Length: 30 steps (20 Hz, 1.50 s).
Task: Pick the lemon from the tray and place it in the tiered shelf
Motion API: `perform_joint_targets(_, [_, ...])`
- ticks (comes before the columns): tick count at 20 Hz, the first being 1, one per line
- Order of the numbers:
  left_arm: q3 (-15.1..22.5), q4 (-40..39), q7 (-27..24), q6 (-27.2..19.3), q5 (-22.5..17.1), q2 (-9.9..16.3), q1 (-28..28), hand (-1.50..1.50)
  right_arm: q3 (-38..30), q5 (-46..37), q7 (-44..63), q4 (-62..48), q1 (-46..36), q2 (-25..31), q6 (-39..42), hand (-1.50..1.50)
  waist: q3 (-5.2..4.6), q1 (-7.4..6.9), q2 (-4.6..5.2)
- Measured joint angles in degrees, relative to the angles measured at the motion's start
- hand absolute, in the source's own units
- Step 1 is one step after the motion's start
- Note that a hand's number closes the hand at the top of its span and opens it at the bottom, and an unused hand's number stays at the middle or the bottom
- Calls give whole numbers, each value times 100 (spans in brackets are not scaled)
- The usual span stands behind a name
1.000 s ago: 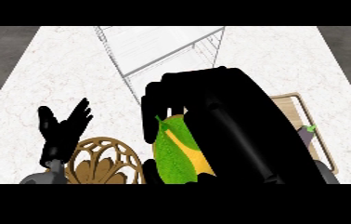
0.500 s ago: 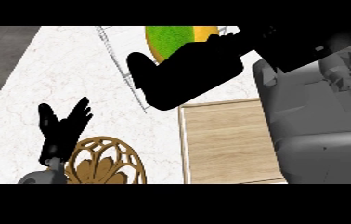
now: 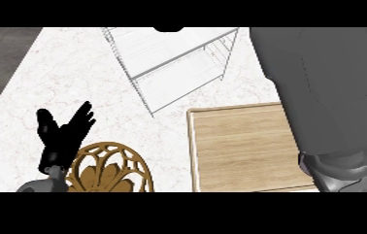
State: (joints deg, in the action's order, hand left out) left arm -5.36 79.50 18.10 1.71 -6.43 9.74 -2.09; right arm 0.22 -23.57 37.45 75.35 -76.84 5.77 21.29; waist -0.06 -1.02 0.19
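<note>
Left hand (image 3: 63, 136) fingers spread, right hand's fingers now unseen, lemon gone from view

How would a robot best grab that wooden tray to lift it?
Probably by the raised rim along its left side, coming in from the left. The tray lies flat on the counter, so only the rim offers an edge, and the right forearm covers its right side.
</note>
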Motion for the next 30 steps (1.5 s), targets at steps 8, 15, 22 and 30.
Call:
perform_joint_targets(8, [-21,-103,-9,-30,41,-33,-121,0,143,-507,-1201,-1406,-230,31,-412,150,1,-13,7])
perform_joint_targets(15, [18,-93,76,-98,106,-92,-189,0,123,-870,-1911,-2480,-483,-81,-948,150,1,-15,8])
perform_joint_targets(22, [26,-61,-8,25,90,-74,-43,0,-95,-1019,-2628,-3498,-849,-144,-1476,150,0,-56,20])
perform_joint_targets(30, [-36,-204,-38,20,95,-76,-175,0,-208,-1079,-3127,-4167,-1163,-149,-1527,150,3,-35,13])
